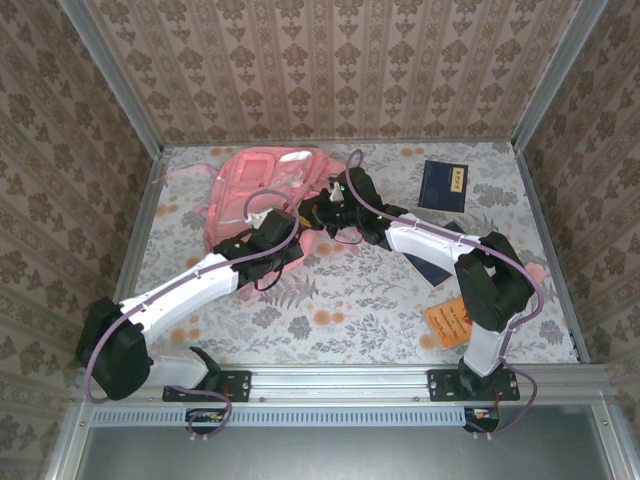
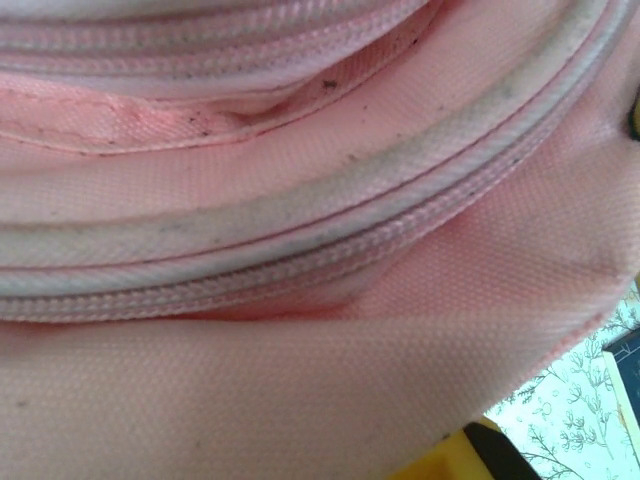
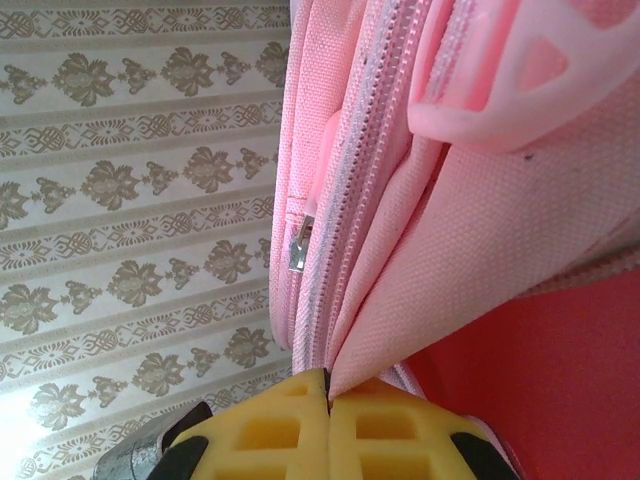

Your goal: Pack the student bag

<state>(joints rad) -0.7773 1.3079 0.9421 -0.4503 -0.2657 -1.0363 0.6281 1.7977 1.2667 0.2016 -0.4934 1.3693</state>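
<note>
The student bag [image 1: 262,185] is a big pink backpack lying at the back left of the table. My left gripper [image 1: 290,242] is pushed into its near edge. In the left wrist view a fold of the bag's pink cloth [image 2: 300,390] lies across the jaws, leaving just a corner of one yellow finger [image 2: 470,458] showing. My right gripper [image 1: 322,212] sits at the bag's right side. Its yellow pads [image 3: 270,435] are pressed together on a fold of pink fabric [image 3: 420,250] beside the zip. A metal zip pull [image 3: 299,243] hangs just above.
A dark blue book [image 1: 442,184] lies at the back right. An orange booklet [image 1: 449,321] sits near the right arm's base, and another dark flat item [image 1: 432,268] lies under that arm. Wallpapered walls close in the table on three sides.
</note>
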